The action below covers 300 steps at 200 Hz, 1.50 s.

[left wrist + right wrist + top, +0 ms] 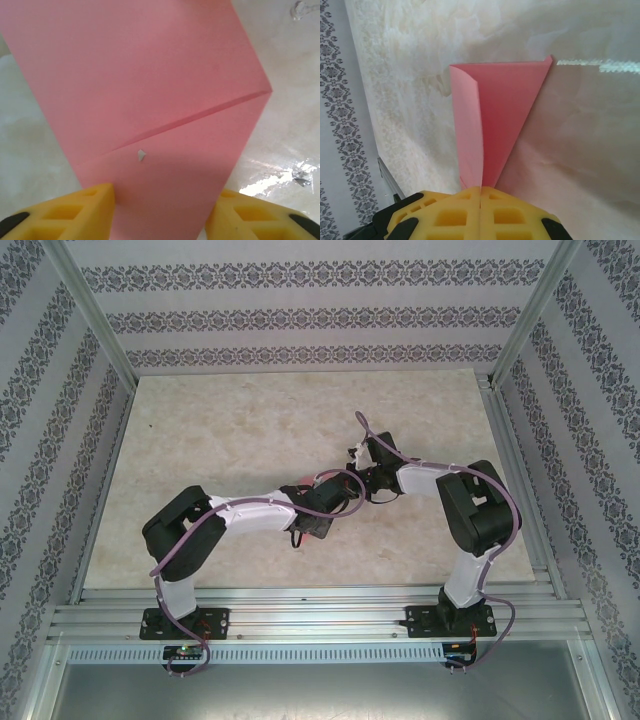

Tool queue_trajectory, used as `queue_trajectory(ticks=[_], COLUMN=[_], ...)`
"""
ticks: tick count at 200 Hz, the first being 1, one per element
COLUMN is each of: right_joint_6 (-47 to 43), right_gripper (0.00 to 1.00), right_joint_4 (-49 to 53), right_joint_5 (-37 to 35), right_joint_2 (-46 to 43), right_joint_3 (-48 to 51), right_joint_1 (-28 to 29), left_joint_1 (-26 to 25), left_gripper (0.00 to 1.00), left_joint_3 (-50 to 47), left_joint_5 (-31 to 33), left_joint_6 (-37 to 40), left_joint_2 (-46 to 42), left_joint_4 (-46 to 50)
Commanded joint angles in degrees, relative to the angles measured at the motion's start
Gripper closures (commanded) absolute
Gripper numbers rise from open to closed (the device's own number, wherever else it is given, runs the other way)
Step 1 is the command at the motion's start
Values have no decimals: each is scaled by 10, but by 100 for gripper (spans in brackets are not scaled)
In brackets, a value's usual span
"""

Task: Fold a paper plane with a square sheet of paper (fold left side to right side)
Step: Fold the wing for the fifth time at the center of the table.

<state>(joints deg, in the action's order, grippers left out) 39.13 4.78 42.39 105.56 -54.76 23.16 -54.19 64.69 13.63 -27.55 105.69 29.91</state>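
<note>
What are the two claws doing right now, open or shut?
Left gripper: open, fingers either side of the pink paper.
Right gripper: shut on the pink paper.

I am working inside a robotics lab test cell rather than any lived-in room. My left arm (200, 530) and right arm (475, 510) are bolted onto aluminium rails (320, 605) along the near edge of a marble-look table (230, 430), with purple cables (153, 575) running loose down to the bases. Bare aluminium posts (95, 315) frame the space like a box, and the walls (300, 315) are flat panels of grey-patterned wallpaper, which reads as a staged backdrop.
</note>
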Motion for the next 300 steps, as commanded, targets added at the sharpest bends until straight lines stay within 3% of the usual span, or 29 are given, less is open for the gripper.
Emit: queue_trajectory(ticks=[1,47,82,131,191,240,300], right_joint_6=[-20,-32,-62,-73,-66,-4,35], right_gripper=[100,93,86,65,66,71,58], right_joint_4=[22,34,65,68,16,-95,-167], right_joint_5=[-13,-20,-35,-55,-50,-23,-16], right_joint_2=[7,-11,-42,-104,-111,-101,-62], right_joint_3=[-18,-15,-7,39,89,108,83], right_joint_1=[5,-5,-19,-58,-66,-49,-3], left_joint_1=[-8,-6,16,48,106,154,178], left_gripper=[55,59,68,85,93,94,94], left_joint_3=[7,-9,-34,-41,-76,-109,-123], left_joint_5=[3,-12,-78,-151,-266,-364,-427], left_joint_6=[-9,-23,-34,-30,-44,-73,-100], left_joint_2=[10,12,-6,-28,-61,-87,-77], left_joint_4=[0,-21,-76,-115,-183,-240,-294])
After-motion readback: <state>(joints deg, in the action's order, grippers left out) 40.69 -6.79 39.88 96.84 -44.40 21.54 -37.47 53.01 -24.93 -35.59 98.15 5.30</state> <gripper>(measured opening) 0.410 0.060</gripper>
